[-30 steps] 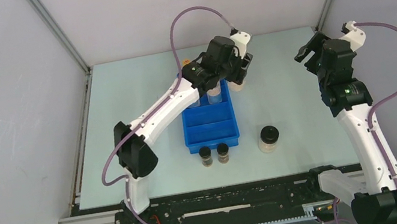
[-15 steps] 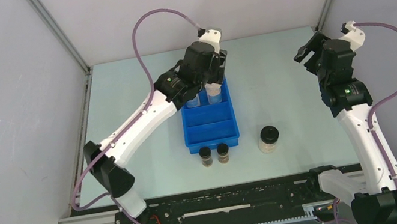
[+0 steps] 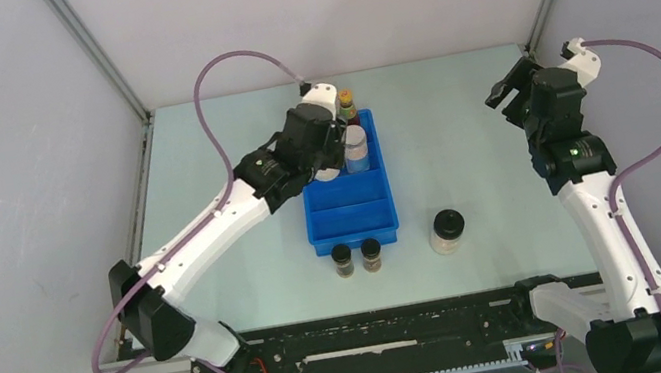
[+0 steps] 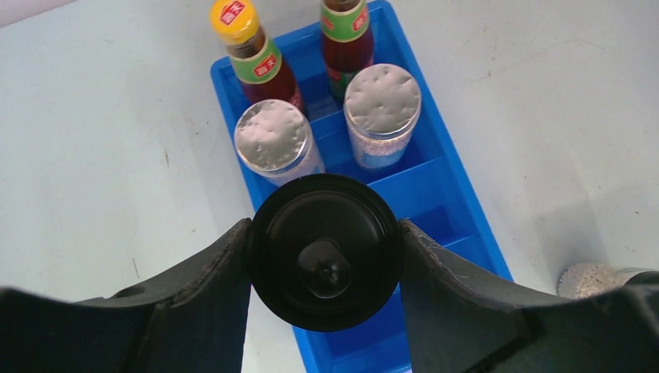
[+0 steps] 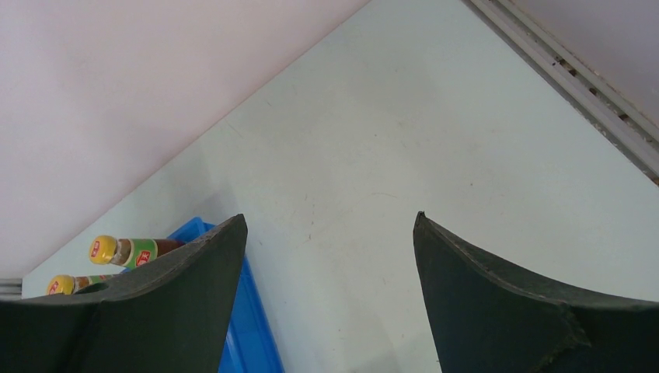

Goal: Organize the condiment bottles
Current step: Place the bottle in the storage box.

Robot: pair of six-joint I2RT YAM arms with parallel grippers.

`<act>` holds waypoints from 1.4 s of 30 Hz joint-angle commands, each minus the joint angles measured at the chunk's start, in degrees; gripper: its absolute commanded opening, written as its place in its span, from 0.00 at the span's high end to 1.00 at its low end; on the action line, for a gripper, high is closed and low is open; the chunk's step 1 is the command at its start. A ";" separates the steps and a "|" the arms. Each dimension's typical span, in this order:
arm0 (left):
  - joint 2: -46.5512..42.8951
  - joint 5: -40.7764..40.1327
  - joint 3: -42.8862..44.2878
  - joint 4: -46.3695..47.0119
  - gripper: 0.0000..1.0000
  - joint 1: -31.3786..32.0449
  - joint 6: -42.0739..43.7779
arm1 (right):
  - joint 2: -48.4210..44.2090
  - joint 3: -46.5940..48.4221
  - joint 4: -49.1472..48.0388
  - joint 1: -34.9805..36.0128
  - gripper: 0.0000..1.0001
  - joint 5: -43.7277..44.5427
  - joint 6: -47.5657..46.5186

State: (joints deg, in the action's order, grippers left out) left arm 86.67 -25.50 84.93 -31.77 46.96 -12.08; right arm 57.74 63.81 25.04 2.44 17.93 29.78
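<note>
Black-lidded jar [image 4: 325,250] pinched in left fingers [image 4: 194,303], arm outstretched over blue tray [image 4: 447,221]; right fingers [image 5: 155,295] spread, raised.

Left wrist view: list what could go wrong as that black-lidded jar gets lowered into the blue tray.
1. The left hand grips the black-lidded jar right beside the two grey-lidded jars; lowering it could knock them over.
2. The jar hides the compartment beneath, so it may land on a divider of the tray and tip.
3. The thick fingers either side of the jar might catch the tray walls.
</note>
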 commanded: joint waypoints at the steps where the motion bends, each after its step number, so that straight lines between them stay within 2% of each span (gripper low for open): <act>1: -5.70 -2.16 -2.92 6.21 1.00 -1.46 -2.42 | 0.49 0.22 -1.29 1.16 0.14 1.42 -0.38; 21: -12.08 -4.56 -16.91 13.45 1.00 -1.88 -12.67 | 1.58 0.26 -1.48 4.15 0.14 4.12 -0.80; 31: -11.19 -3.86 -19.27 16.13 1.00 -1.63 -12.67 | 1.68 0.26 -1.59 4.53 0.14 4.47 -0.96; 42: -9.13 -6.54 -20.80 17.50 1.00 -0.38 -12.17 | 2.81 0.26 -2.80 4.59 0.14 3.97 -1.11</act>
State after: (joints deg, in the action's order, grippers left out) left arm 77.71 -28.86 64.66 -19.51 45.67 -23.97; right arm 60.03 63.81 24.53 6.66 20.95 29.67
